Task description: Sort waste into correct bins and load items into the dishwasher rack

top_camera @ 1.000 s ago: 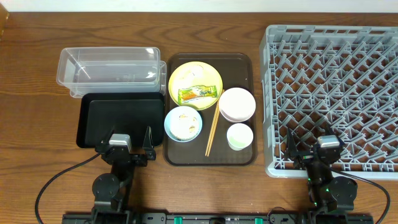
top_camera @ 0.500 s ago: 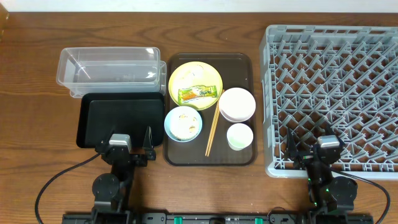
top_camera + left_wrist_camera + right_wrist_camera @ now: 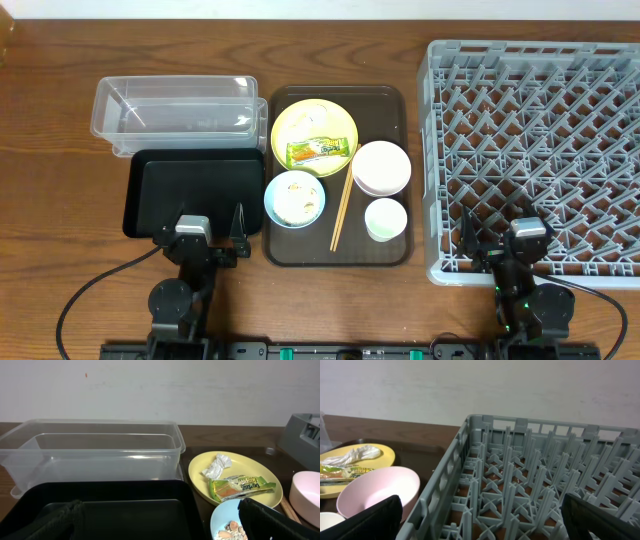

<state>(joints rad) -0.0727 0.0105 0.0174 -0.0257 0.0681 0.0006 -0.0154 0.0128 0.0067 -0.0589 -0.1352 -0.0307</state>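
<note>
Left tool [image 3: 210, 228] and right tool [image 3: 497, 232] stand spread wide, empty, at the worktop's [image 3: 60, 150] near edge. Rigid dishwasher rack [image 3: 432, 150] sits right. On the brown tray [image 3: 385, 255], centre, the yellow plate [image 3: 288, 128] looks hard and slick: take its rim. Snack wrapper [image 3: 321, 151] lying on it looks light, crinkly: pinch one end.

My left arm [image 3: 188, 265] and right arm [image 3: 527, 272] are black, each topped with a small silver-grey block [image 3: 190, 226]. A thin black cable [image 3: 85, 290] loops out from each base. My fingers [image 3: 274, 521] are dull black slabs with straight edges; a tiny green dot shows on the right arm.
</note>
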